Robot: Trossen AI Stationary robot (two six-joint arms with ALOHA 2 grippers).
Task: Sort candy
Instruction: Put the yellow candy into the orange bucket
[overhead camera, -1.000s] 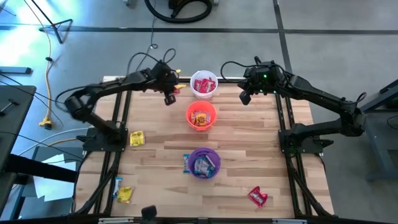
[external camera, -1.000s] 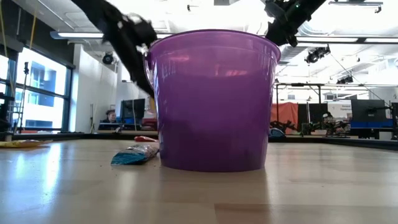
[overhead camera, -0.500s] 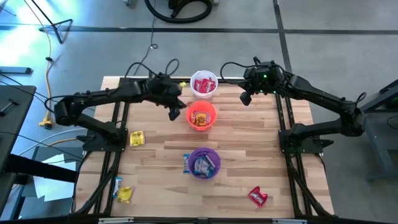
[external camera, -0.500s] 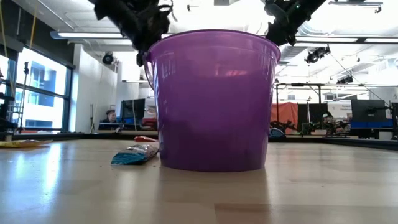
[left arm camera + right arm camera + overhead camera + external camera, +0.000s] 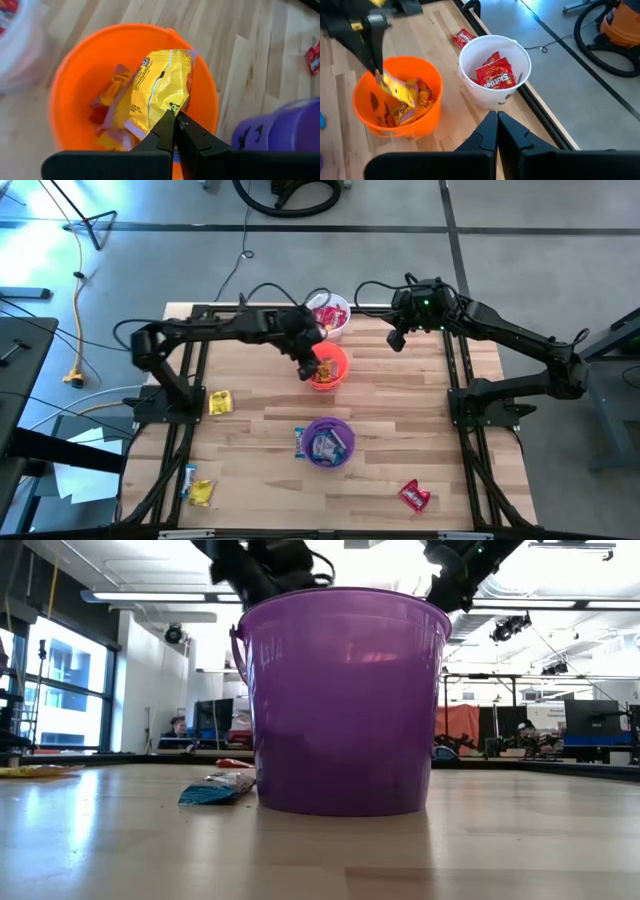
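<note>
Pale wooden slats of the table carry three round plastic cups in a line from twelve o'clock toward six: a white cup, an orange cup and a purple cup. One shiny yellow wrapped sweet, flat and crinkled with dark print, hangs over the mouth of the orange cup, pinched at its lower edge by the closed fingers of the left gripper; other yellow wrappers lie below it inside. The right gripper hovers with fingers pressed together and nothing between them, at about two o'clock from the orange cup. Red wrapped sweets fill the white cup. Loose on the wood lie two more yellow sweets, one near the nine-o'clock edge and one at the seven-o'clock corner, a blue-white sweet touching the purple cup's nine-o'clock side, and a red sweet toward five o'clock. Open boards lie between the cups and the three-o'clock edge.
</note>
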